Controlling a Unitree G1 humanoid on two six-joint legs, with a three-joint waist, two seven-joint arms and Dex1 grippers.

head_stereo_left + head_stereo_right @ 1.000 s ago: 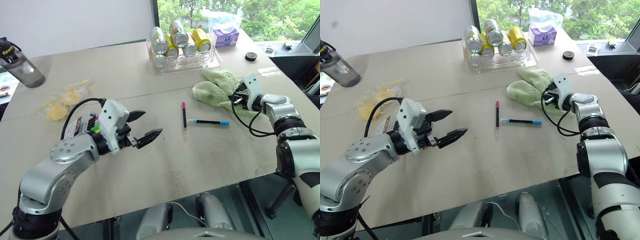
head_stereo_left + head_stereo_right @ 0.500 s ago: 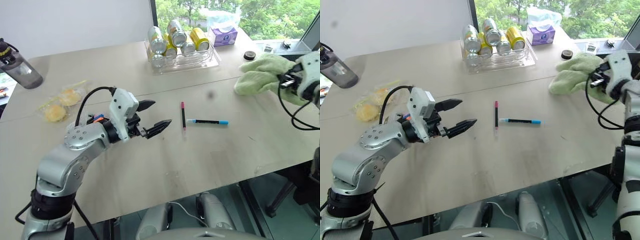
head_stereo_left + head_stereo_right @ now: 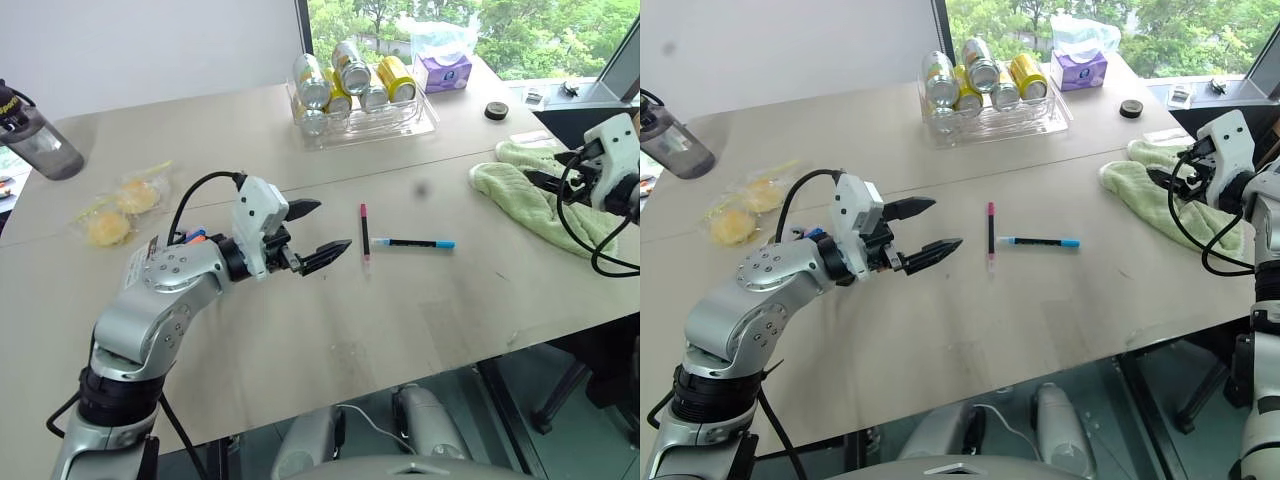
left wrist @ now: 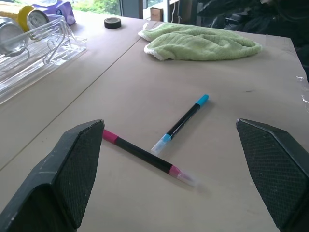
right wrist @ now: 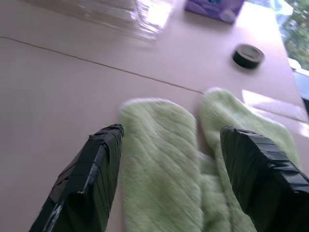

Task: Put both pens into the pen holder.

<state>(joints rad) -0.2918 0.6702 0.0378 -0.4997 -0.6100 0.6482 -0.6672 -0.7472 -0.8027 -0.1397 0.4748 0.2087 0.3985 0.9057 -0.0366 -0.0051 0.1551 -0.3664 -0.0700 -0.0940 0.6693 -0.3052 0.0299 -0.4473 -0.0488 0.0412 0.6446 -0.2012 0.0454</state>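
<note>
Plainly no writing reads; left end effector [image 3: 316, 233] spread near pens [image 3: 365, 230]; right end effector [image 5: 169, 169] spread above cloth [image 5: 164, 159].

green cloth [image 5: 164, 159] on the table [image 5: 53, 92] between wide-apart jaws, tape roll [image 5: 248, 55] beyond

Office or lab meeting room, upper floor likely not determinable. Long pale table [image 3: 300, 330] with a seam across it, plain white wall [image 3: 150, 45] behind, big window [image 3: 470, 25] onto green trees. Desk clutter well beyond the left gripper [image 3: 316, 232]: clear tray of cans [image 3: 362, 95], tissue box [image 3: 447, 72], tape roll [image 3: 495, 110], water bottle [image 3: 35, 140].
</note>
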